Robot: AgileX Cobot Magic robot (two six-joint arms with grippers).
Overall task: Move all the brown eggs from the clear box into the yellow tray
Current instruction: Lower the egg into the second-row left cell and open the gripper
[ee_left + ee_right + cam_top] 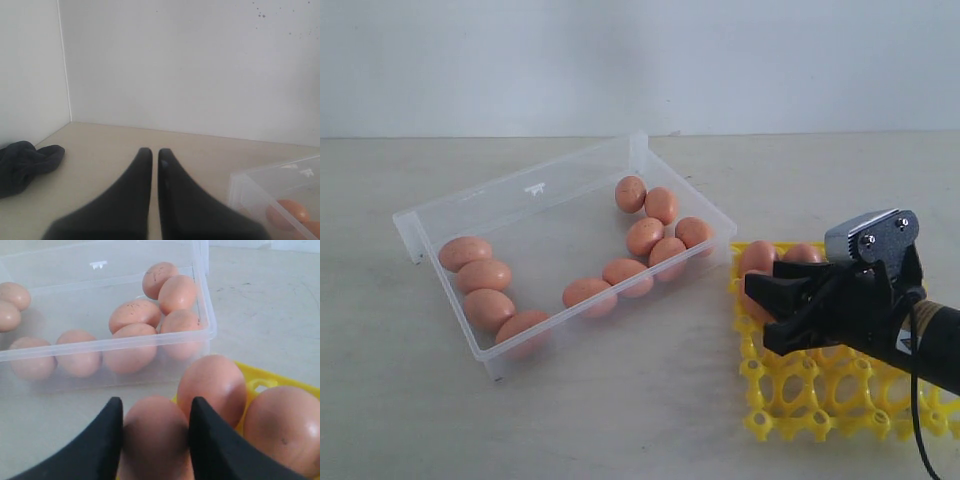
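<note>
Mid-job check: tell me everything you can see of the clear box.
The clear box is a shallow rectangle of transparent colourless plastic, low-walled, with a small lip at its left end. It sits flat on the table, turned askew, uncovered. Eleven brown eggs lie inside: four at the left end, seven toward the right. Only eggs and table visibly touch it; its right corner nears the yellow tray.

The brown eggs (643, 236) are pinkish-brown, some dark-speckled. The yellow tray (760, 425) is bright yellow, the clear box (520, 190) colourless, the right end effector (156, 415) black.
</note>
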